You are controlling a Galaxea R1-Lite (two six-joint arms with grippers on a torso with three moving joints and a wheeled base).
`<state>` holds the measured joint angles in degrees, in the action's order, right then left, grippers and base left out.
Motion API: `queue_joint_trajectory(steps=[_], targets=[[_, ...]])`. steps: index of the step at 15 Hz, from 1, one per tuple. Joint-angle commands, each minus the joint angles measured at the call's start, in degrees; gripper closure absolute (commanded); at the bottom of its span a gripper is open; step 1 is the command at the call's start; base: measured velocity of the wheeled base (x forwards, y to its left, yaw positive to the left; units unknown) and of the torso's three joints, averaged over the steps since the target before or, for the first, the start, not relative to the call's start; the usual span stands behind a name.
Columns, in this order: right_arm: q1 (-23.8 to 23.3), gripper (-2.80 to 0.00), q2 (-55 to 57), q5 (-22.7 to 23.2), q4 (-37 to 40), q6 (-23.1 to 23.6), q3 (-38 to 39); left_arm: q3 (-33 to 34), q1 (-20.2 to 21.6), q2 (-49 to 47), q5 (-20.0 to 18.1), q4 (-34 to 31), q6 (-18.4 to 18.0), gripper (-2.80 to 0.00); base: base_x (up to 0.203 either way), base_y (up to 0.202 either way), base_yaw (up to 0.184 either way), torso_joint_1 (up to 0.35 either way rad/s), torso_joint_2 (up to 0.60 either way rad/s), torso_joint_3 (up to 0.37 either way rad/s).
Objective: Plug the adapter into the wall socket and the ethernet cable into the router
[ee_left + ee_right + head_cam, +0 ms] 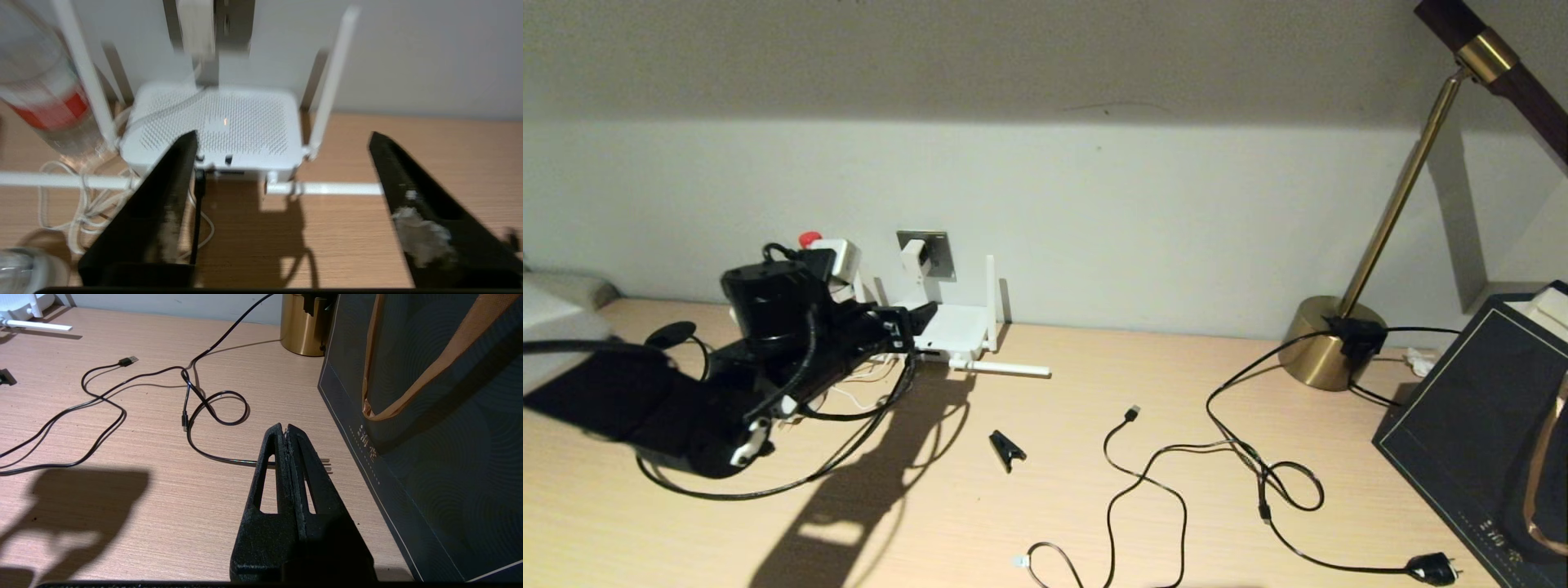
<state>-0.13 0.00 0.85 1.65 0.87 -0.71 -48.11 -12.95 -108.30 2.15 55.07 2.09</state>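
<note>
The white router [212, 122] lies against the wall with two antennas upright and two flat on the table. The white adapter [916, 256] sits in the dark grey wall socket [939, 247] just above it. The black ethernet cable [197, 214] runs up to the router's port edge, and its end sits at a port there. My left gripper [282, 136] is open just in front of that edge. It holds nothing, and the cable passes beside one finger [171, 192]. My right gripper [284, 428] is shut and empty, well above the table beside a dark bag.
A brass lamp base [1330, 343] stands at the back right and a dark paper bag [1486, 425] at the right edge. A thin black USB cable [1131, 413], a black cord with a chunky plug [1433, 567] and a small black clip [1006, 449] lie mid-table. A red-labelled bottle [49, 106] stands beside the router.
</note>
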Motion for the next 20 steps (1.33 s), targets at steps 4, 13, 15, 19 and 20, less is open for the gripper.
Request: queue_joint_trajectory(steps=[4, 13, 15, 19, 20], targets=[[0.0, 0.0, 0.0, 0.0, 0.0, 0.1, 0.0, 9.0, -0.7, 40.6, 0.5, -11.1, -0.6, 0.0, 0.0, 0.0, 0.0, 0.0, 0.0, 0.0], [0.0, 0.0, 0.0, 0.0, 0.0, 0.0, 0.0, 33.9, 12.1, 93.4, 3.5, -53.7, -2.4, 0.0, 0.0, 0.0, 0.0, 0.0, 0.0, 0.0], [0.0, 0.0, 0.0, 0.0, 0.0, 0.1, 0.0, 43.3, 12.0, 96.1, 1.3, -55.6, -8.6, 0.0, 0.0, 0.0, 0.0, 0.0, 0.0, 0.0], [0.0, 0.0, 0.0, 0.0, 0.0, 0.0, 0.0, 46.4, 12.5, 108.5, -3.6, -57.2, -11.6, 0.0, 0.0, 0.0, 0.0, 0.0, 0.0, 0.0], [0.0, 0.0, 0.0, 0.0, 0.0, 0.0, 0.0, 47.0, 12.6, 108.6, -4.2, -57.1, -10.1, 0.0, 0.0, 0.0, 0.0, 0.0, 0.0, 0.0]])
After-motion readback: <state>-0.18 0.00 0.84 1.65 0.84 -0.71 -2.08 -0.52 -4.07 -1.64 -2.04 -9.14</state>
